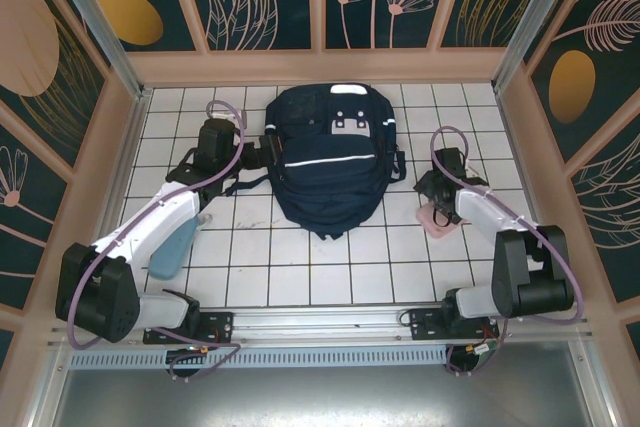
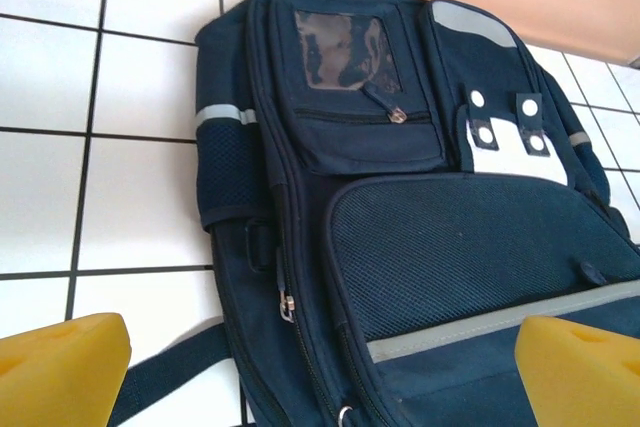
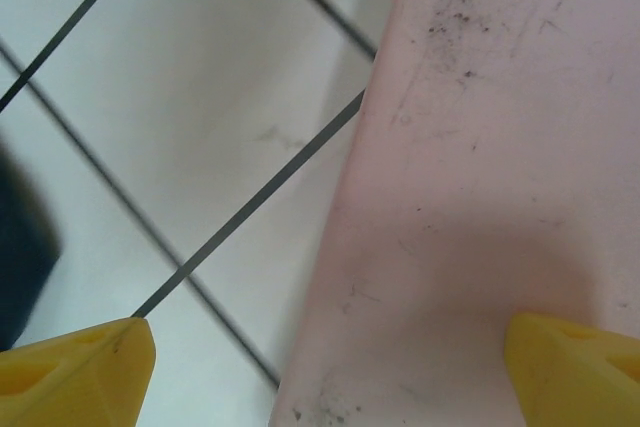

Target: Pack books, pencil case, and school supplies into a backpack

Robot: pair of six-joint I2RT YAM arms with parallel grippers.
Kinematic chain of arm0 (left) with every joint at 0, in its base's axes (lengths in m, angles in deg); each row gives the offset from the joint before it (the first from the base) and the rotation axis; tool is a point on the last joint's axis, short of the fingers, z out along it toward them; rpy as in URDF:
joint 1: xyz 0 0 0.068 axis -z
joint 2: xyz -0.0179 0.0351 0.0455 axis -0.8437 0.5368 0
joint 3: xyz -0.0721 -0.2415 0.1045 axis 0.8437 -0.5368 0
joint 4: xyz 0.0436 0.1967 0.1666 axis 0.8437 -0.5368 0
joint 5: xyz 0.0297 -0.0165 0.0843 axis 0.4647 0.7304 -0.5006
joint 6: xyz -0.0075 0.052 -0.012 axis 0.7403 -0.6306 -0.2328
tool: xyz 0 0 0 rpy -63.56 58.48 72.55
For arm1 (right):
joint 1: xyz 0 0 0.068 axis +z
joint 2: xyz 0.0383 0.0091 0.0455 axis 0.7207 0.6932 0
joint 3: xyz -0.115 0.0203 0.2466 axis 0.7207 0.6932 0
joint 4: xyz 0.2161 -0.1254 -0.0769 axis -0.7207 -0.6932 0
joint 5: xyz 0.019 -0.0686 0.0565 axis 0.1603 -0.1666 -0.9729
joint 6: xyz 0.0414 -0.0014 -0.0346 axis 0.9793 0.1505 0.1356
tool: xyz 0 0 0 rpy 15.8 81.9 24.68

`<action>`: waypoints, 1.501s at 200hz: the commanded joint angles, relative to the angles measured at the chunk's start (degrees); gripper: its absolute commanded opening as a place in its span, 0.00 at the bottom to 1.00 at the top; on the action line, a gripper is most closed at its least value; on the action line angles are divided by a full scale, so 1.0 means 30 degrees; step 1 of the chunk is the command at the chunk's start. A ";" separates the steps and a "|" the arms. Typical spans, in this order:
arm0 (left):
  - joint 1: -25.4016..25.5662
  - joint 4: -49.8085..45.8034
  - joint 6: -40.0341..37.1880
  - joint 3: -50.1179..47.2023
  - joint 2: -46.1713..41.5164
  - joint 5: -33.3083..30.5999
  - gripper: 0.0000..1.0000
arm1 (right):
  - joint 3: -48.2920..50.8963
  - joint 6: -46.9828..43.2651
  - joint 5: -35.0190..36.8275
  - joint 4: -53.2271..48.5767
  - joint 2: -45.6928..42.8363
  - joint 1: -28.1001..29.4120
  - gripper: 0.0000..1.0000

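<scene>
Pink flat item (image 1: 437,220) right of backpack (image 1: 325,162), blue-grey pouch (image 1: 170,250) left

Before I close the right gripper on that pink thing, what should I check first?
1. Right gripper open: ok, fingers wide apart.
2. Pink thing centred between the fingers: not ok. Only its edge is in the gap, and it runs on under one fingertip.
3. Left gripper open and empty: ok.
4. Backpack open to receive things: not ok. It lies front up, and the zips seen from the left wrist look shut.
5. Left arm clear of the blue-grey thing beside it: cannot tell. From above the arm overlaps it.
</scene>
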 commanded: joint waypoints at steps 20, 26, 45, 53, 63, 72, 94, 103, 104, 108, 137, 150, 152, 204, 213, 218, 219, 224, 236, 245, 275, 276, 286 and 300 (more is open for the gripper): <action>0.0079 0.0183 0.0185 0.1171 0.0239 0.1953 0.98 | -0.1017 -0.0259 -0.1117 -0.2251 -0.2569 -0.2030 0.92; 0.0079 0.0213 0.0254 0.1248 0.0311 0.2199 0.98 | -0.0854 -0.0683 -0.1849 -0.1965 -0.2470 -0.3118 0.91; 0.0188 0.0244 0.0521 0.1558 0.0621 0.2952 0.99 | -0.0772 -0.1859 -0.2023 -0.1368 -0.1255 -0.5329 0.92; 0.0298 0.0280 0.0588 0.1682 0.0763 0.3238 0.98 | -0.1014 -0.2303 -0.1521 -0.1247 -0.0490 -0.5702 0.94; 0.0503 0.0246 0.0628 0.1895 0.0957 0.3526 0.99 | -0.1436 -0.2864 -0.1412 -0.1086 0.0491 -0.5956 0.96; 0.0724 0.0191 0.0679 0.2084 0.1141 0.3657 0.99 | -0.1757 -0.3138 -0.1330 -0.0930 0.1341 -0.6024 0.96; 0.1360 0.0214 0.0760 0.2520 0.1635 0.3656 0.98 | -0.2216 -0.3492 -0.1662 -0.0422 0.2907 -0.6050 0.98; 0.1660 0.0266 0.0767 0.2698 0.1868 0.3670 0.99 | -0.2259 -0.3631 -0.1957 -0.0191 0.3263 -0.5957 0.98; 0.1689 0.0270 0.0768 0.2709 0.1897 0.3667 0.99 | -0.2260 -0.3641 -0.1993 -0.0149 0.3303 -0.5947 0.98; 0.1831 0.0295 0.0788 0.2788 0.1963 0.3707 0.99 | -0.2210 -0.3683 -0.2165 -0.0032 0.3393 -0.5930 0.98; 0.2613 0.0592 0.1238 0.3324 0.2748 0.4137 0.98 | -0.1937 -0.4067 -0.3142 0.0444 0.3464 -0.5482 0.92; 0.2978 0.0890 0.1398 0.3466 0.3127 0.4534 0.98 | -0.1855 -0.4235 -0.3754 0.0424 0.3451 -0.4985 0.90; 0.3030 0.0925 0.1416 0.3501 0.3186 0.4606 0.98 | -0.1851 -0.4258 -0.3756 0.0399 0.3450 -0.4907 0.89; 0.4476 0.1470 0.2078 0.4111 0.4527 0.5625 0.97 | -0.0804 -0.4889 -0.4490 -0.0283 0.3122 -0.1450 0.84; 0.4738 0.1472 0.2143 0.4206 0.4685 0.5712 0.97 | -0.0398 -0.4852 -0.4931 -0.0334 0.2873 -0.0857 0.82; 0.4885 0.1474 0.2199 0.4264 0.4785 0.5714 0.97 | -0.0211 -0.4826 -0.5146 -0.0390 0.2725 -0.0492 0.81; 0.4899 0.1474 0.2216 0.4269 0.4806 0.5728 0.97 | -0.0166 -0.4825 -0.5169 -0.0395 0.2712 -0.0416 0.81; 0.5014 0.1460 0.2267 0.4301 0.4875 0.5743 0.97 | -0.0025 -0.4754 -0.5246 -0.0520 0.2536 -0.0043 0.80; 0.5337 0.1510 0.2404 0.4384 0.5044 0.5739 0.97 | 0.0342 -0.4542 -0.5280 -0.0902 0.2164 0.0829 0.80; 0.5567 0.1525 0.2538 0.4420 0.5168 0.5714 0.97 | 0.0528 -0.4428 -0.5309 -0.1241 0.1852 0.1337 0.80; 0.6290 0.1334 0.3003 0.4778 0.5678 0.5656 0.94 | 0.0258 -0.4081 -0.5171 -0.1934 0.0268 0.1690 0.85; 0.6319 0.1331 0.3028 0.4790 0.5692 0.5655 0.94 | 0.0230 -0.4057 -0.5167 -0.1944 0.0209 0.1700 0.85; 0.6578 0.1234 0.3257 0.4963 0.5916 0.5548 0.92 | -0.0059 -0.3824 -0.5232 -0.2064 -0.0407 0.1628 0.89; 0.7071 0.1076 0.3541 0.5274 0.6304 0.5429 0.87 | -0.0263 -0.3653 -0.5651 -0.1973 -0.1108 0.1234 0.92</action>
